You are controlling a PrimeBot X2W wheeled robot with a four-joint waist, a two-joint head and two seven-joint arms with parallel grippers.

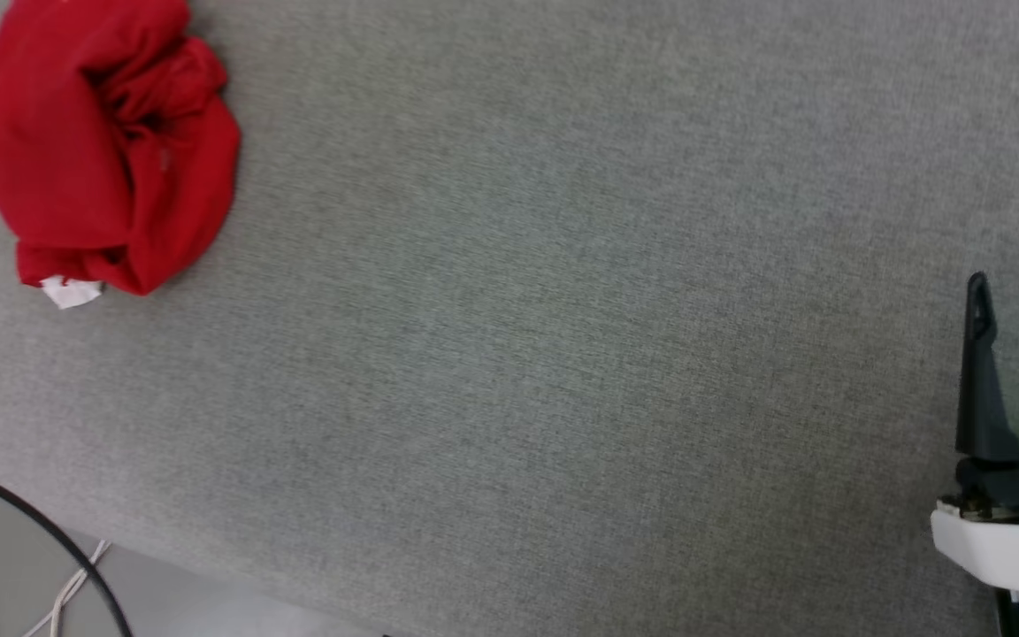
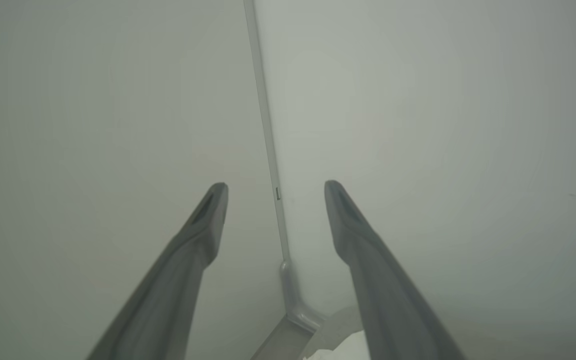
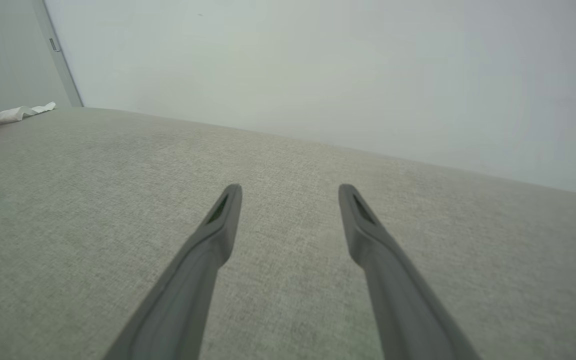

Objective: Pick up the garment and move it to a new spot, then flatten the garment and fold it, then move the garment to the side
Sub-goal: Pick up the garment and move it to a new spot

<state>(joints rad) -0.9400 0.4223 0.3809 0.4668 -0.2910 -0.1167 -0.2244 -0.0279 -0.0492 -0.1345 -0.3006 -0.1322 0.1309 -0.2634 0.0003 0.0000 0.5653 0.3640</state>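
The garment is lying crumpled in a red heap near the left edge of the grey fabric surface, with a white patch showing at its near side. The right hand is hovering over the right part of the surface, well apart from the garment, its fingers standing apart and gripping nothing. The left hand is facing a wall corner, its fingers likewise spread and empty.

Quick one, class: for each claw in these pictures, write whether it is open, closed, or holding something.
Left claw: open, holding nothing.
Right claw: open, holding nothing.
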